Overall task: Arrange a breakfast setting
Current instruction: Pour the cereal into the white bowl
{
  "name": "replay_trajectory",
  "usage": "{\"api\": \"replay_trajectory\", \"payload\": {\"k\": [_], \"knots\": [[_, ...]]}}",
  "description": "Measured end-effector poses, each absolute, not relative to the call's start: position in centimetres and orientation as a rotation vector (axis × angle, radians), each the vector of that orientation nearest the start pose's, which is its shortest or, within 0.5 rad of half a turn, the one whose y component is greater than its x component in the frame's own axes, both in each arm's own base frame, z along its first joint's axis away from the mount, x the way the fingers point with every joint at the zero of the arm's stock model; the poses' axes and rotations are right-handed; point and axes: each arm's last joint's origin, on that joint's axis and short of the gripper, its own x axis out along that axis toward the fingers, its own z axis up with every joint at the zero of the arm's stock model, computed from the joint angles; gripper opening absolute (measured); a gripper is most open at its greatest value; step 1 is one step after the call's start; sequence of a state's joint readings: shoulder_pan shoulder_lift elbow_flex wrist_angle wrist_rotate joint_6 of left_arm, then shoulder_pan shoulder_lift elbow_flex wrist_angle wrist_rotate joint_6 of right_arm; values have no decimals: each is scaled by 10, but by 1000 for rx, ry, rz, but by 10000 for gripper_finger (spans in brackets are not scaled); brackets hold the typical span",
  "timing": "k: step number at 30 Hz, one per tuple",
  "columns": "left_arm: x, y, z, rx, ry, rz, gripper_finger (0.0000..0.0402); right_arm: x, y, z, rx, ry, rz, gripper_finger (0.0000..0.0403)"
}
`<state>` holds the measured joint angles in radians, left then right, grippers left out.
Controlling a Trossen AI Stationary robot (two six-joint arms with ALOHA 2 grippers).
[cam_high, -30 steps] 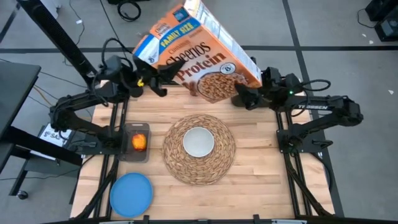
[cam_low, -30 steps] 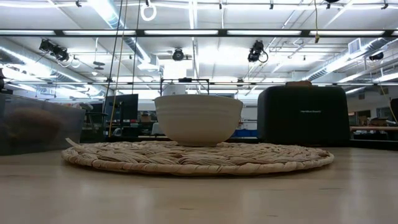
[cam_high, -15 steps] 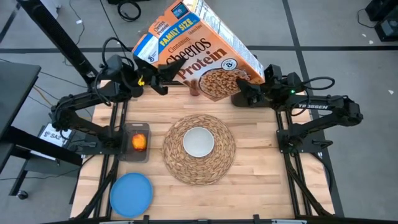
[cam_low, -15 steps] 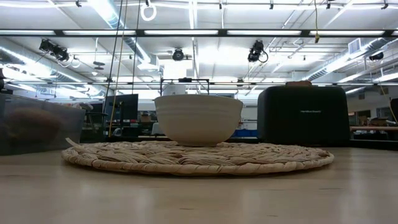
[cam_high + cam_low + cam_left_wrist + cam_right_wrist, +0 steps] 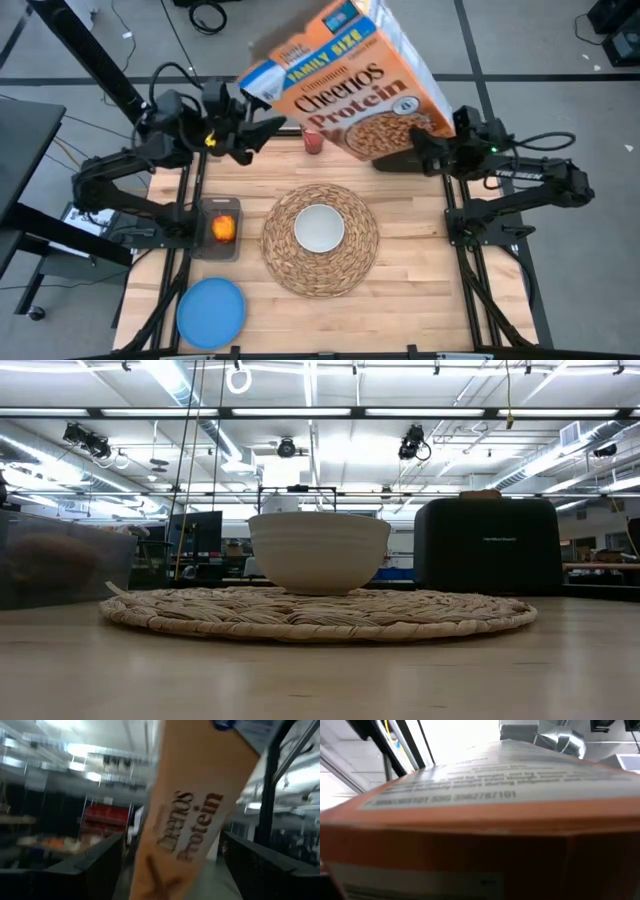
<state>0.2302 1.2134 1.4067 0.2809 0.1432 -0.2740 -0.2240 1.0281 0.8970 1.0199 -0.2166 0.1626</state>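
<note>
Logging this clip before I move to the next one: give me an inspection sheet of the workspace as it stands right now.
Surface: light wooden table top, bare near the front right.
Job's things: small white bowl centred on the round woven straw placemat; blue round plate at front left; pink cup at the back, under the box.
Clutter: orange cereal box raised and tilted above the back edge; black toaster behind the mat, partly hidden by the box; small dark tray left of the mat with something orange in it.
Grippers: left gripper open, clear of the box; right gripper at the box's lower right corner, grip hidden.
Cables: black cables on the floor behind.
Surroundings: grey floor; lit workshop seen in the low view.
</note>
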Motion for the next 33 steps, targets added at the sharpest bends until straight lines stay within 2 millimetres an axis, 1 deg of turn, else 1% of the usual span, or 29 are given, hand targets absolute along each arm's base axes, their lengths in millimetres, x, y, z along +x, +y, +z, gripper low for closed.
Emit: {"api": "replay_trajectory", "payload": {"k": [4,8,12,14,17,21,28,33], "knots": [[222,45,496,-218,-335,30,331,171,-33,410,-1,-841,54,291],[203,41,489,-303,-196,51,331,149,-28,382,63,-808,66,291],[188,38,474,-415,-22,141,331,137,-25,348,148,-703,101,291],[181,36,467,-470,55,194,331,133,-23,335,177,-646,120,291],[175,33,454,-547,172,269,331,125,-21,320,200,-551,133,291],[172,27,443,-598,276,349,331,114,-17,310,222,-420,159,291],[180,18,422,-627,315,422,331,89,-12,296,261,-276,155,290],[191,14,402,-649,321,427,331,75,-8,286,286,-200,151,290]]}}
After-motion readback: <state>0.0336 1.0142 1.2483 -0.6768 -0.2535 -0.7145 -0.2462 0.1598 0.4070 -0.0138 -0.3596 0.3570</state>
